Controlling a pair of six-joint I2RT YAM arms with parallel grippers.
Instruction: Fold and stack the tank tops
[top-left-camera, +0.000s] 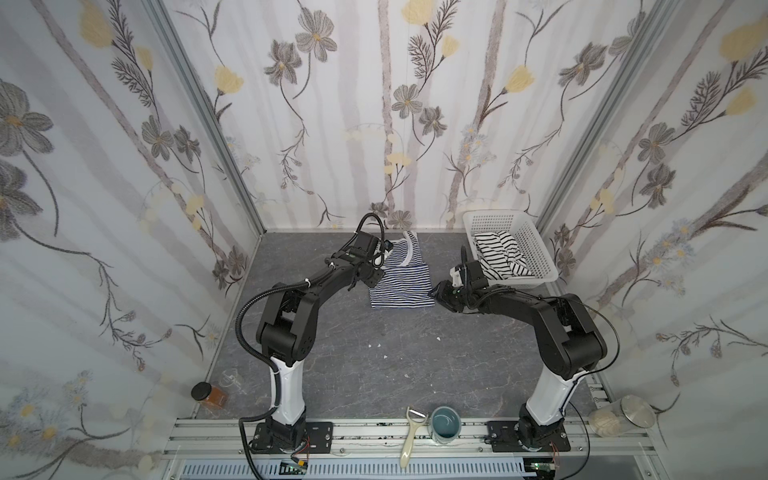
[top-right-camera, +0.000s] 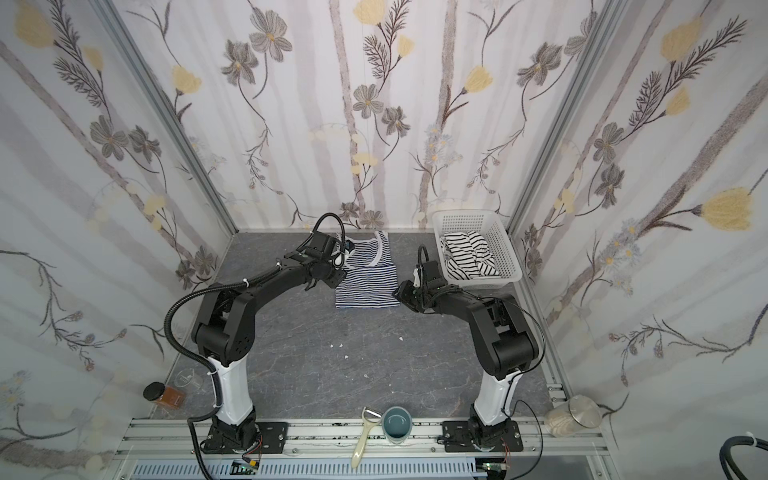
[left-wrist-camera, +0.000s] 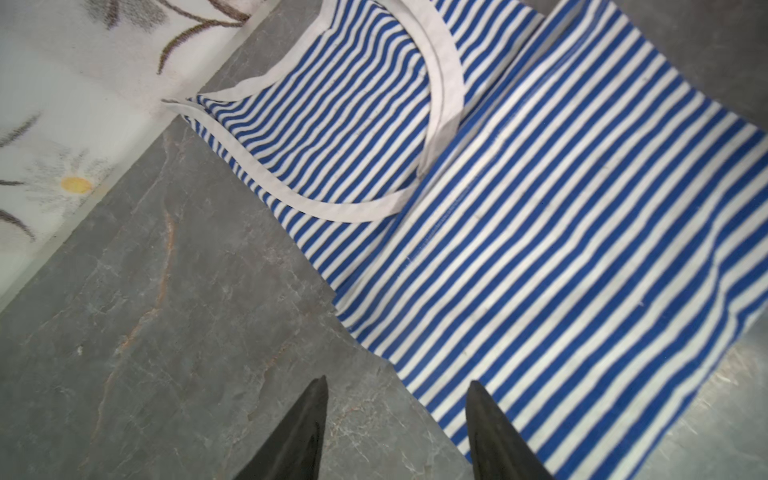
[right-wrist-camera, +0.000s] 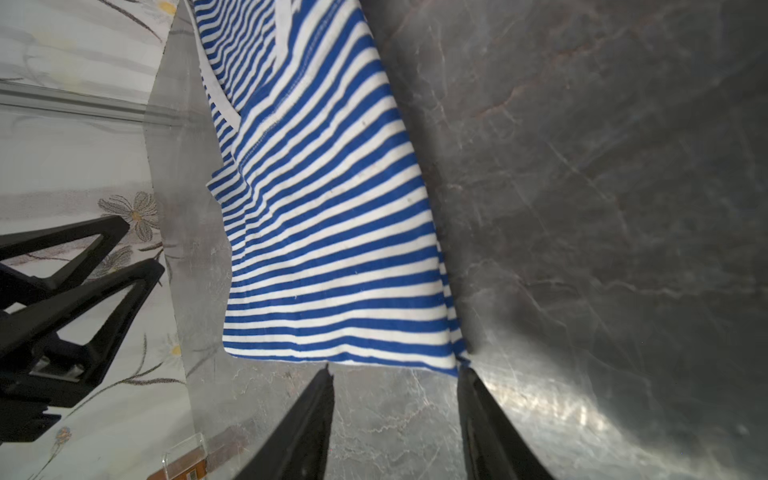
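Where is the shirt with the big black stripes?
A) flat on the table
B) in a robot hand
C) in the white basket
C: the black-striped top lies crumpled in the white basket; only the blue-striped top is on the table.

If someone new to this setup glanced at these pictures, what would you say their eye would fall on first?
First, the navy-and-white striped tank top, lying partly folded at the back middle of the grey table. The left gripper and right gripper flank it, one at each side, both open and empty. At the back right, the black-striped tank top lies crumpled in the white basket.
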